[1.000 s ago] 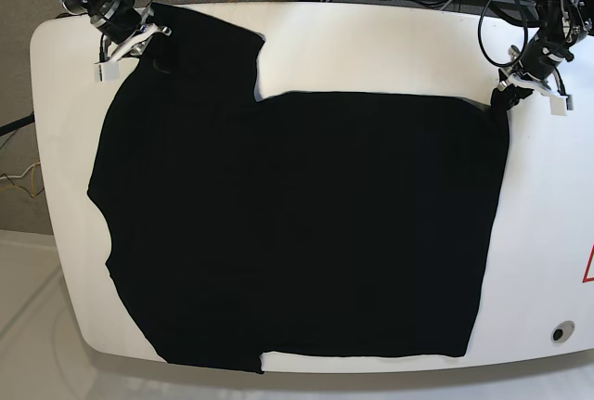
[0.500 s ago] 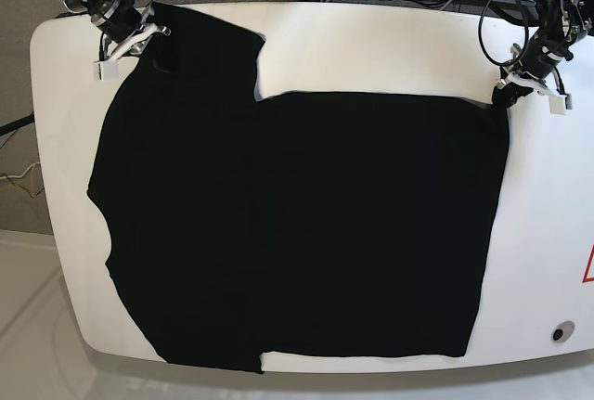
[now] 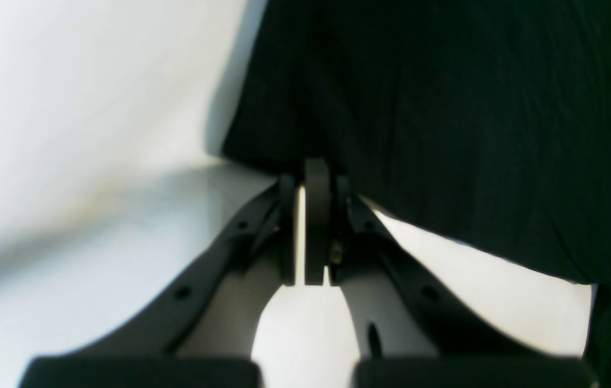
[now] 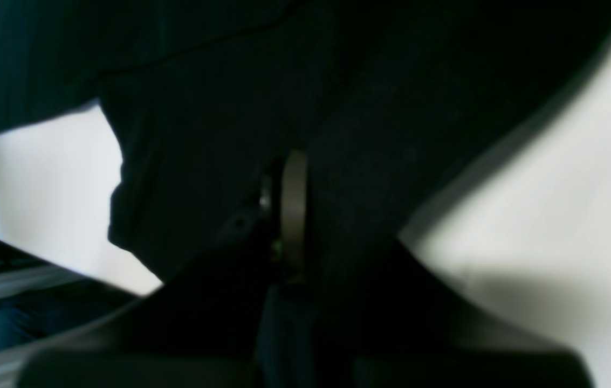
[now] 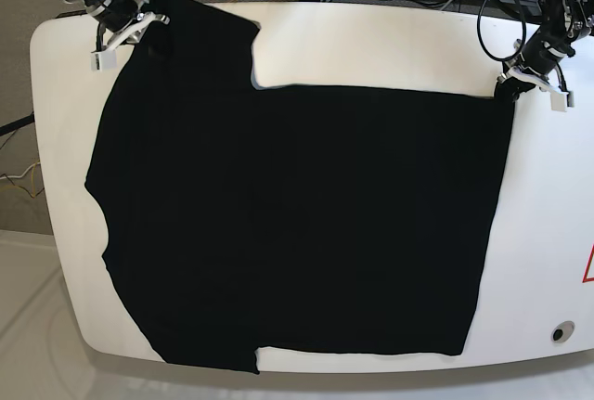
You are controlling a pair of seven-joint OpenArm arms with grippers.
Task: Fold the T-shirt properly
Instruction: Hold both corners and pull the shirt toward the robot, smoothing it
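The white surface with rounded corners fills most of the base view, its bare parts showing along the top middle and down the right side. Spread flat over it lies the T-shirt, plain black, covering the frame from the upper left down to the lower edge and across to right of centre. One sleeve reaches up into the upper left corner, and the other hangs over the near edge of the surface at lower left. The cloth's upper edge runs straight from a notch near the top centre to the upper right.

At the upper right of the base view the left end effector sits at the shirt's top right corner. In the left wrist view the left end effector has its jaws pressed together on the edge of the black cloth, which rises away above it, with white surface to the left and below.

At the upper left of the base view the right end effector meets the sleeve. In the right wrist view the right end effector is largely wrapped in dark fabric; that view is dim and blurred, but the jaws appear pinched together on a fold of the shirt.

A small round dark fitting sits in the surface at lower right, and a red marking cuts the right edge.
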